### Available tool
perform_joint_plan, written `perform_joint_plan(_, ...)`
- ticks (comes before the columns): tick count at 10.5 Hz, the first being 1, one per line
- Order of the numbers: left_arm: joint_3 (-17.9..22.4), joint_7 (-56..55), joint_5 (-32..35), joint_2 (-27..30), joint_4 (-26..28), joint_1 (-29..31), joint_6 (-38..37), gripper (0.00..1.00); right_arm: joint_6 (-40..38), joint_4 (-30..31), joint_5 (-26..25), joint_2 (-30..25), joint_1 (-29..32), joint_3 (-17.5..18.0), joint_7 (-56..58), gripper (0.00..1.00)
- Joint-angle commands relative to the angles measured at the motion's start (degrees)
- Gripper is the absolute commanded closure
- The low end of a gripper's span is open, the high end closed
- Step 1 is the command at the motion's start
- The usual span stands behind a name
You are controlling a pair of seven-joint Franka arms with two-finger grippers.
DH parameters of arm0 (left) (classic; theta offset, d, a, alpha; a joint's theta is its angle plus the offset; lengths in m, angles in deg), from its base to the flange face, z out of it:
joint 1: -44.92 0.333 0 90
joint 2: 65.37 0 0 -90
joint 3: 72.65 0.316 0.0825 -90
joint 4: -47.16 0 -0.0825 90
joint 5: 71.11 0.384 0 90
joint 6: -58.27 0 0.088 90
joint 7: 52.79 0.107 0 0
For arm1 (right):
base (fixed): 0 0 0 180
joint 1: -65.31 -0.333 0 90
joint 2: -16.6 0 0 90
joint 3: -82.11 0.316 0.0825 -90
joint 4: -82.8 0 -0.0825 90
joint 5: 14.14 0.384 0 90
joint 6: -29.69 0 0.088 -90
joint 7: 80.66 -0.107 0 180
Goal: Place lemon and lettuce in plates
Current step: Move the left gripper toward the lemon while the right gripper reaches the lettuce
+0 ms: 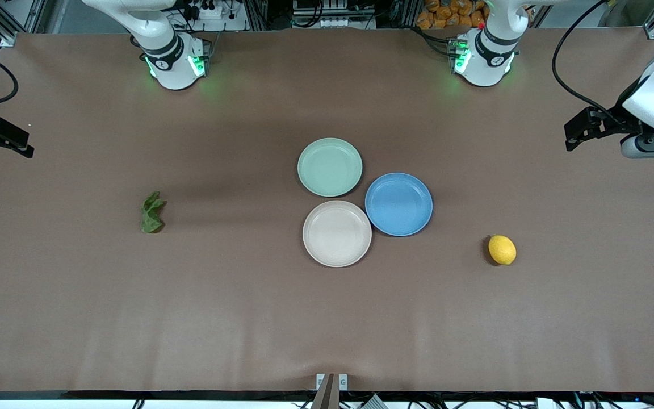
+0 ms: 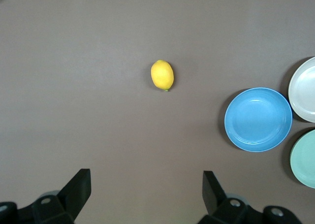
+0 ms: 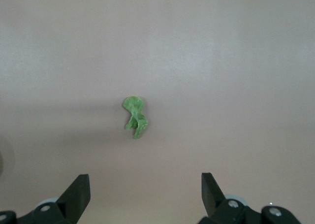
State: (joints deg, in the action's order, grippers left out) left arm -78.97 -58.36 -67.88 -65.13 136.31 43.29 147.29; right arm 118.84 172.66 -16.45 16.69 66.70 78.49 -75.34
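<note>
The yellow lemon (image 1: 502, 249) lies on the brown table toward the left arm's end; it also shows in the left wrist view (image 2: 162, 75). The dark green lettuce (image 1: 152, 212) lies toward the right arm's end and shows in the right wrist view (image 3: 135, 116). The mint green plate (image 1: 330, 167) and the beige-white plate (image 1: 336, 233) sit mid-table, both bare. My left gripper (image 1: 571, 135) (image 2: 146, 184) hangs open and empty over the table's end, apart from the lemon. My right gripper (image 1: 25, 149) (image 3: 146, 187) hangs open and empty over the other end, apart from the lettuce.
A blue plate (image 1: 398, 204) touches the beige-white plate, on the side toward the lemon; it shows in the left wrist view (image 2: 258, 119). The two arm bases (image 1: 176, 62) (image 1: 483, 59) stand along the table's edge farthest from the front camera.
</note>
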Motion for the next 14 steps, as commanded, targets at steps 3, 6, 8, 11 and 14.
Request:
perform_joint_plan(3, 0.17, 1.79, -1.20, 0.03, -0.55, 0.22, -0.95, 0.00, -0.56, 0.23, 0.99, -0.97, -0.24, -0.34, 0.40, 0.00)
perform_joint_plan(6, 0.17, 1.79, -1.12, -3.38, -0.20, 0.14, -0.60, 0.00, -0.47, 0.32, 0.99, -0.88, -0.16, -0.34, 0.58, 0.00)
perform_joint_plan(8, 0.25, 1.79, -0.94, -6.54, 0.50, 0.31, 2.02, 0.00, -0.04, 0.67, 0.99, -0.53, 0.02, -0.34, 0.66, 0.00)
perform_joint_plan(11, 0.17, 1.79, -0.94, -10.16, 5.49, 1.45, 10.09, 0.00, 4.50, 6.61, 1.07, 0.52, 0.72, -0.34, 1.19, 0.00)
perform_joint_plan(14, 0.17, 1.79, -0.94, -15.51, 6.65, 2.42, 14.77, 0.00, 13.13, 13.83, 1.08, 1.22, 0.81, -0.34, 1.63, 0.00)
